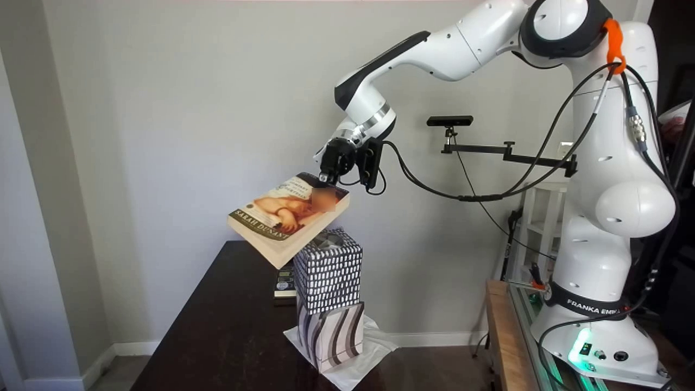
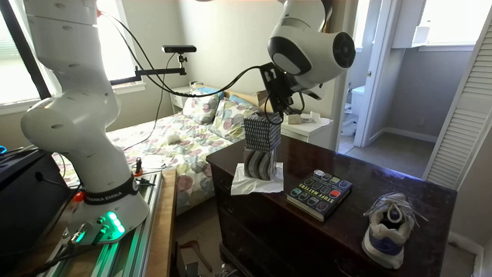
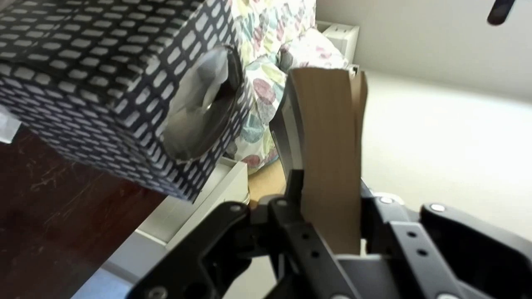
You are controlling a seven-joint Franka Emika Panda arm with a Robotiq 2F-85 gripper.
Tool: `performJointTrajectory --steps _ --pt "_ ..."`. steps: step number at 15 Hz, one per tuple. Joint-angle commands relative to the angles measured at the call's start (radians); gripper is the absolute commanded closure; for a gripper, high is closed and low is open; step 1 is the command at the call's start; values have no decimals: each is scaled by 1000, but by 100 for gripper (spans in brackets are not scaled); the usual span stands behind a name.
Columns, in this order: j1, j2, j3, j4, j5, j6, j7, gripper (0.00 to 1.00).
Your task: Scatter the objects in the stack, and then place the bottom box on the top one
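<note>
My gripper (image 1: pixel 327 177) is shut on a thick paperback book (image 1: pixel 282 214), holding it tilted in the air beside the stack's top. In the wrist view the fingers (image 3: pixel 330 193) press both covers, with the page edges (image 3: pixel 328 137) facing the camera. A black box with white dashes (image 1: pixel 332 274) stands on a striped box (image 1: pixel 339 336); both also show in an exterior view (image 2: pixel 263 132) (image 2: pixel 260 164). In the wrist view the dashed box (image 3: pixel 124 99) is left of the book, with a gap between. Its top has an oval opening with clear film. The arm hides the book in an exterior view.
The stack stands on a white sheet (image 2: pixel 257 187) near the end of a dark dresser (image 2: pixel 346 165). A black-covered book (image 2: pixel 319 194) lies flat on the dresser, and a shoe (image 2: pixel 390 229) stands farther along. A bed (image 2: pixel 180 146) and white nightstand (image 2: pixel 309 130) are behind.
</note>
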Motion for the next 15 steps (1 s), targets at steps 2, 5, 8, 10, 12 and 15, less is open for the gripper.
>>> performJointTrajectory --steps 2,5,8,10,12,15 --pt "-3 -45 -20 -21 65 133 110 93" --pt "-5 -64 -25 -33 80 232 159 93" --pt "-2 -84 -25 -51 80 333 214 93" --pt "2 -95 -23 -64 73 408 266 93" --pt "2 -99 -21 -75 70 455 306 93" --pt "-1 -97 -19 -91 84 508 347 93"
